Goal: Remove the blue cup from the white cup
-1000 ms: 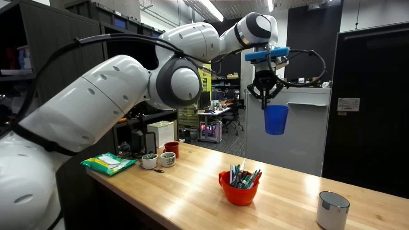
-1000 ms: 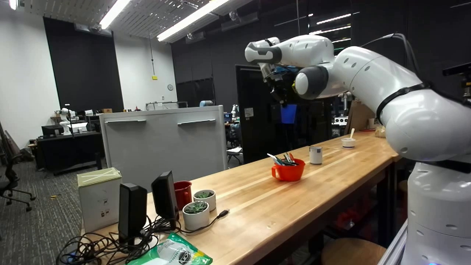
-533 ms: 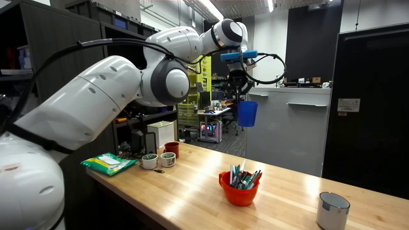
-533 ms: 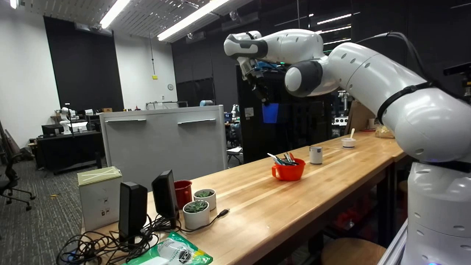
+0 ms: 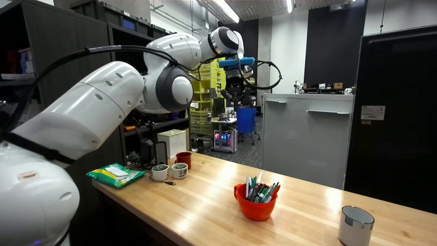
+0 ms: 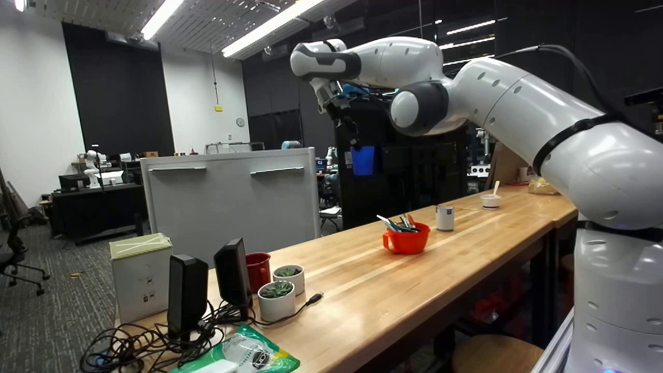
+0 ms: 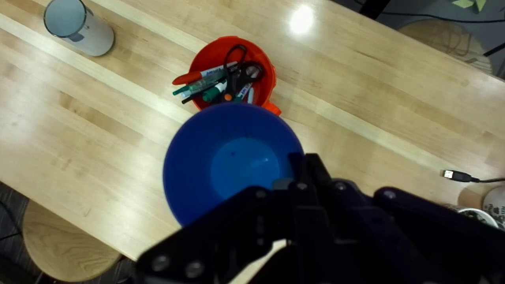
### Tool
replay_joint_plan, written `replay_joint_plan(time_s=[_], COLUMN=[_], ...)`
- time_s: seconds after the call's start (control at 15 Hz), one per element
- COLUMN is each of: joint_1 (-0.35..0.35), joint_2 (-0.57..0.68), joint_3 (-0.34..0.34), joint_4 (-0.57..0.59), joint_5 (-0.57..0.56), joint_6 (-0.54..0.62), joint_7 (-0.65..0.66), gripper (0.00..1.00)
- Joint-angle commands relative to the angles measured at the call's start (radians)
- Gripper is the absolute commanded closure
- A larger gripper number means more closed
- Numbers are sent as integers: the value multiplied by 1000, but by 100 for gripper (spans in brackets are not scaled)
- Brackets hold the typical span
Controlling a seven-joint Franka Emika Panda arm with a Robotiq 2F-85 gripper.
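Blue cup (image 5: 246, 121), one: hung mouth upward, well above the worktop (image 5: 201, 210), its wall pinched at the rim between the closed jaws. White cup (image 5: 355, 228), one: stood upright on the worktop, well apart from the blue cup. Red bowl (image 5: 256, 210), one: stood on the worktop, holding markers (image 7: 212, 94) and scissors (image 7: 233, 80).

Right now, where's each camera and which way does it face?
In an exterior view: near the white cup, facing along the table toward the red mug; arm at picture left.
In an exterior view: near the green packet, facing back toward the white cup; arm at picture right.
Wrist view: at the arm's end, facing down into the blue cup; only fingers and linkage show.
Both exterior views share the arm, blue cup, white cup and red mug.
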Motion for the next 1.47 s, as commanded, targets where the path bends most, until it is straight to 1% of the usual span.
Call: replay_joint_plan(time_s=[0.0,0.07,0.13,0.2,0.27,0.33,0.4,0.47,0.53,1.4], joint_1=[26,30,35,41,43,45,45,30,33,33], joint_2=[-31,15,16,2,7,-20,28,0,-13,-9], joint_3=[19,4,5,5,4,20,0,27,27,27], joint_4=[-39,37,34,8,14,-33,49,-12,-36,-32], joint_5=[-20,-11,-14,-15,-15,-28,-23,-13,-11,-11], joint_6=[-34,-75,-84,-84,-93,-76,-101,-61,-54,-58], joint_7=[-12,-30,-34,-33,-36,-24,-37,-10,-7,-7], gripper=[99,99,99,99,99,99,99,96,96,96])
